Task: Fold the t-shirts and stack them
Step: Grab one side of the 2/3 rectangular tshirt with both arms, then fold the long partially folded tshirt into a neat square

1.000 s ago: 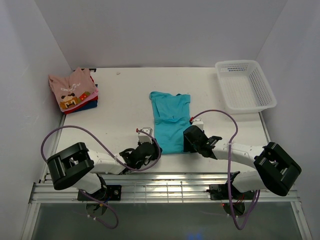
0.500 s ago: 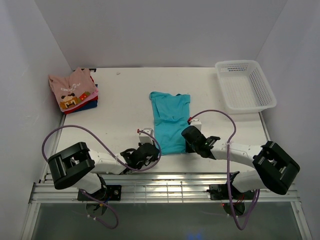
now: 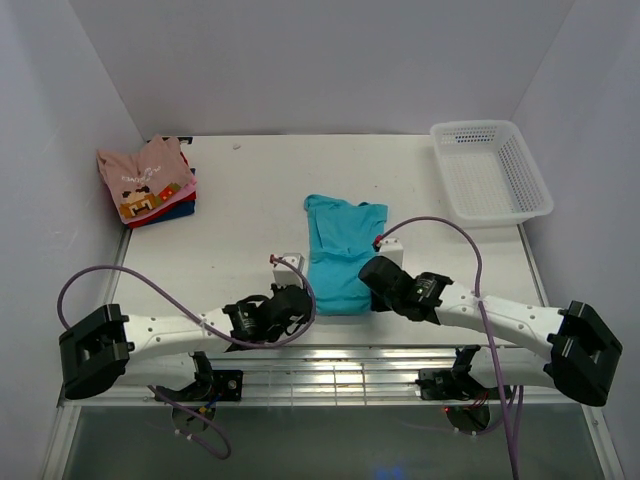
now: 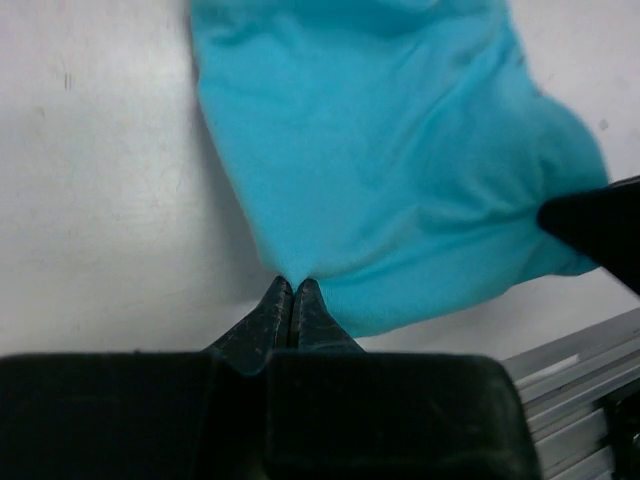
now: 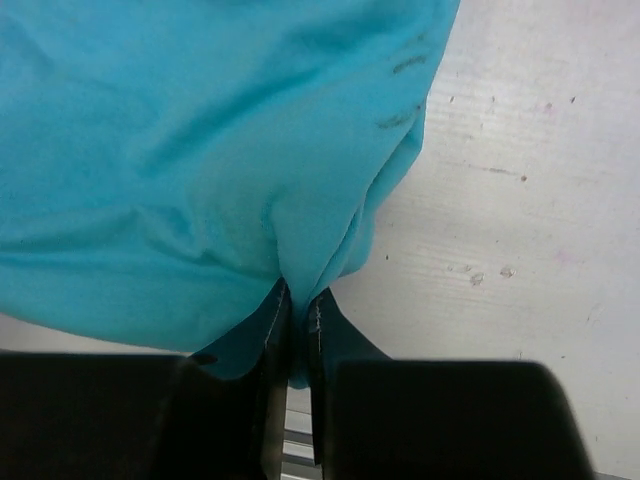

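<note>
From the overhead camera I see the plain teal soft-cloth t-shirt lying as a narrow strip in the middle of the white table. Its long axis runs straight away from the arm bases, with the hem end nearest me. The left gripper sits at the near-left corner of that hem and the right gripper at the near-right corner, so each arm has its own corner and neither has to cross over. The stack of folded t-shirts, pink graphic one on top, is well apart at the far left. On the left wrist camera, the left gripper has its fingers pressed tight together on the very edge of the teal shirt, and the cloth spreads away ahead of it. On the right wrist camera, the right gripper is pinched narrow on a gathered fold of the teal shirt, which also stretches forward from the fingers. I judge the coming fold must carry the hem directly away along the long axis, both arms moving together.
</note>
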Controlling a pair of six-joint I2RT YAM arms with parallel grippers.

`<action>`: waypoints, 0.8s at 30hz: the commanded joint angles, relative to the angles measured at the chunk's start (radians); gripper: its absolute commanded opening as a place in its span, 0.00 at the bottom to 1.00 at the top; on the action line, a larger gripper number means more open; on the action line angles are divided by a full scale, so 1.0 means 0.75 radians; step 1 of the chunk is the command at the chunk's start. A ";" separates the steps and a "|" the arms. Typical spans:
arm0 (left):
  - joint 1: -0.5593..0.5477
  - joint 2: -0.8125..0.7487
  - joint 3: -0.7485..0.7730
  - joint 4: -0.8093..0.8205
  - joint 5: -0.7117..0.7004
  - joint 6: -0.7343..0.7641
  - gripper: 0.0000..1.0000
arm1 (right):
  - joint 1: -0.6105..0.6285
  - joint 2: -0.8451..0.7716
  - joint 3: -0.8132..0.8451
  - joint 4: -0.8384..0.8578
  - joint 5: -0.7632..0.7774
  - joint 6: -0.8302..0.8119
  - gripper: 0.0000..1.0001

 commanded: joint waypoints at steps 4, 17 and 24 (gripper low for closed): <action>0.011 -0.007 0.230 0.026 -0.307 0.241 0.00 | -0.015 0.131 0.286 -0.058 0.222 -0.093 0.08; 0.332 0.252 0.370 0.484 -0.168 0.599 0.00 | -0.277 0.395 0.654 0.044 0.277 -0.393 0.08; 0.489 0.506 0.539 0.623 -0.003 0.710 0.00 | -0.446 0.562 0.779 0.142 0.154 -0.528 0.08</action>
